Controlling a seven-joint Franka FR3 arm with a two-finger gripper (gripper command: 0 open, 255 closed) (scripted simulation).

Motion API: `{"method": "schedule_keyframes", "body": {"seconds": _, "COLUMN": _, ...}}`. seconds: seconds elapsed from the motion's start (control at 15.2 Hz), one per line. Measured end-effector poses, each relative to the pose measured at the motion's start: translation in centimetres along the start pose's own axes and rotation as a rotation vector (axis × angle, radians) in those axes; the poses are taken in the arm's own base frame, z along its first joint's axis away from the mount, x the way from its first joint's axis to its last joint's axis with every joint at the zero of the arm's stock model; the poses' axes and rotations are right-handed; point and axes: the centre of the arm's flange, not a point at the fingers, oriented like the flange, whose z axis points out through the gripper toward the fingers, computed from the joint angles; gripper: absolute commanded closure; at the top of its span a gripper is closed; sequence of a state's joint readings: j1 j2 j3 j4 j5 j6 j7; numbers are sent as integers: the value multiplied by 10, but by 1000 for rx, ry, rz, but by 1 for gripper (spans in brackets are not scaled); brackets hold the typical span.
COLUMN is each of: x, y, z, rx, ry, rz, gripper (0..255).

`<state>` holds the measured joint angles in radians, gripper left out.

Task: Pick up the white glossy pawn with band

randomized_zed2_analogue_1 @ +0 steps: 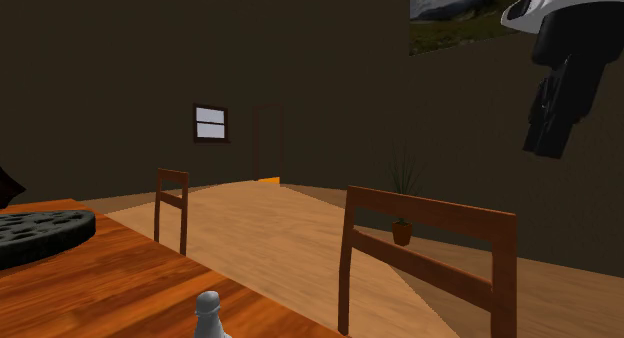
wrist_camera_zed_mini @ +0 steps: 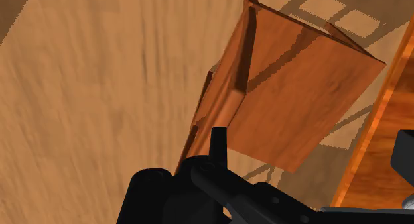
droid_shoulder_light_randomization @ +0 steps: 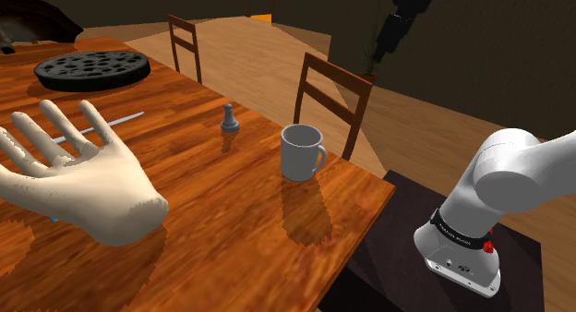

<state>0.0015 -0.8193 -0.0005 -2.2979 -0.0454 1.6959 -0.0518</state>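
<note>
Nearest the shoulder camera, we list one large cream hand model (droid_shoulder_light_randomization: 78, 186), lying flat on the table (droid_shoulder_light_randomization: 212, 232) at that view's lower left.

Behind it we enter one black perforated disc (droid_shoulder_light_randomization: 92, 70) and one thin grey rod (droid_shoulder_light_randomization: 115, 123), both on the table. Next comes a far chair (droid_shoulder_light_randomization: 185, 42) at the table's far edge.

Task item: one pale grey pawn (droid_shoulder_light_randomization: 228, 119). It stands upright on the table with its long axis vertical and bare wood all round it. We cannot make out a band.

To its right, near but apart, stands one grey mug (droid_shoulder_light_randomization: 302, 151), its handle turned to the view's right. Then comes a near chair (droid_shoulder_light_randomization: 332, 102), drawn up at the table's edge.

Claw (droid_shoulder_light_randomization: 377, 59): all black, hanging high over that chair and off the table. Whether it is open or closed we cannot tell.

The pawn lies below the claw and to the shoulder view's left of it, beyond the chair's back. We judge the way in from above to be free. The mug and the chair's top rail are the things to clear.

Last comes the stand (droid_shoulder_light_randomization: 462, 250), at lower right.
</note>
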Motion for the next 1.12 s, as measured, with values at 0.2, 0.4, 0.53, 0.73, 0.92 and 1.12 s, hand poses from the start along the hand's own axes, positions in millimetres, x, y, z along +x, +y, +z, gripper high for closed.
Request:
{"method": "schedule_keyframes", "body": {"seconds": 0.2, "x": 12, "y": -9, "z": 7, "rx": 2, "ry": -4, "rz": -8, "gripper": 0}}
{"method": "schedule_keyframes", "body": {"seconds": 0.4, "x": 34, "y": -28, "z": 26, "rx": 7, "ry": -14, "rz": -25, "gripper": 0}}
{"method": "schedule_keyframes", "body": {"seconds": 0.53, "x": 51, "y": -46, "z": 39, "rx": 11, "ry": -21, "rz": -38, "gripper": 0}}
{"method": "schedule_keyframes", "body": {"seconds": 0.73, "x": 80, "y": -69, "z": 59, "rx": 17, "ry": -31, "rz": -57, "gripper": 0}}
{"method": "schedule_keyframes", "body": {"seconds": 0.92, "x": 104, "y": -94, "z": 76, "rx": 23, "ry": -41, "rz": -77, "gripper": 0}}
{"method": "schedule_keyframes", "body": {"seconds": 1.12, "x": 127, "y": -120, "z": 93, "rx": 29, "ry": -51, "rz": -96, "gripper": 0}}
